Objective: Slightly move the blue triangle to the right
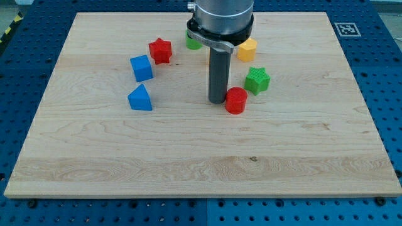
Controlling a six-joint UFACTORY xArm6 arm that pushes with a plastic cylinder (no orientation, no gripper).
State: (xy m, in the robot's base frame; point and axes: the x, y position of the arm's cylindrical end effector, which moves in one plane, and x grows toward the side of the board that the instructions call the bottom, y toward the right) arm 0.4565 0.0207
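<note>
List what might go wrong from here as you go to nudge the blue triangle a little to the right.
1. My tip stands on the view's right of the blue triangle, so a straight sweep toward it would push it left, not right.
2. The tip sits right beside the red cylinder; pulling away carelessly may drag or knock it.
3. Circling to the triangle's left side passes near the blue cube and red star, which could get bumped.

We see the wooden bench [201, 163] bearing a blue triangle [140, 98], blue cube [141, 68], red star [161, 50], red cylinder [236, 100], green star [257, 80], yellow block [247, 49] and green block [192, 41] toward its far edge.
</note>
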